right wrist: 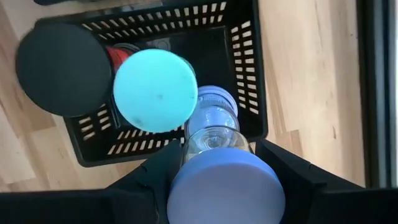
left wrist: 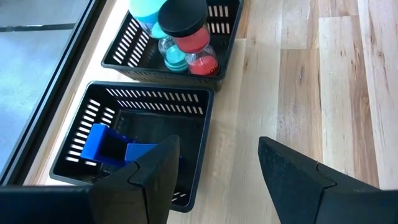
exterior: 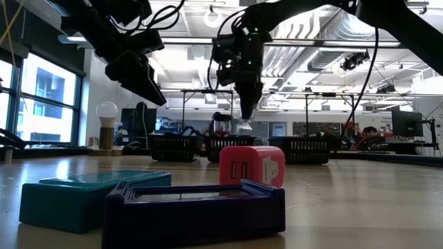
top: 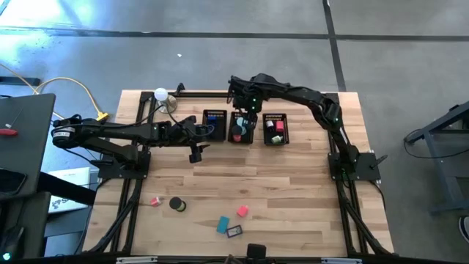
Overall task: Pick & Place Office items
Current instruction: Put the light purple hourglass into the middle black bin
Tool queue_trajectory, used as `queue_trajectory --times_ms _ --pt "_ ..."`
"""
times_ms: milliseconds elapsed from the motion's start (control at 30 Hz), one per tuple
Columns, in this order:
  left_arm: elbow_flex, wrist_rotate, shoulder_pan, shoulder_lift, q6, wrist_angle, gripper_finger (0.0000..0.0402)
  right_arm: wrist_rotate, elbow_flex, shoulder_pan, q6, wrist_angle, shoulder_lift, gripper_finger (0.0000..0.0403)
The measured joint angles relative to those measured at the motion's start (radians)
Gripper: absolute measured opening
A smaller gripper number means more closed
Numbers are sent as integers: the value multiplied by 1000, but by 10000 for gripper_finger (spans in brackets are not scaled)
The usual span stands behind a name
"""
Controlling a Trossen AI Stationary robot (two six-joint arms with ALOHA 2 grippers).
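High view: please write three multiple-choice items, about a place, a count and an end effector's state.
1. The right end effector hangs: A over the middle bin; B over the left bin; C at the table's front edge.
2. Black mesh bins: A two; B three; C five.
3. The left end effector is: A shut on a roll; B open and empty; C shut on a blue block.
A, the high view shows it there; B, three stand in a row; B, its jaws stand apart, nothing between.
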Motion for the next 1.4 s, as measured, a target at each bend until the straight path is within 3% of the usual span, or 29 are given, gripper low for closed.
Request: queue_trajectory --times_ms 933,1233,1400 --pt "0 0 0 0 -7 -1 211 -30 -35 -9 -48 73 49 178" --pt "0 0 0 0 -7 -1 211 -56 -35 -9 -45 75 49 231" --pt "0 0 0 0 -7 -1 211 -40 -34 -8 -62 89 49 241"
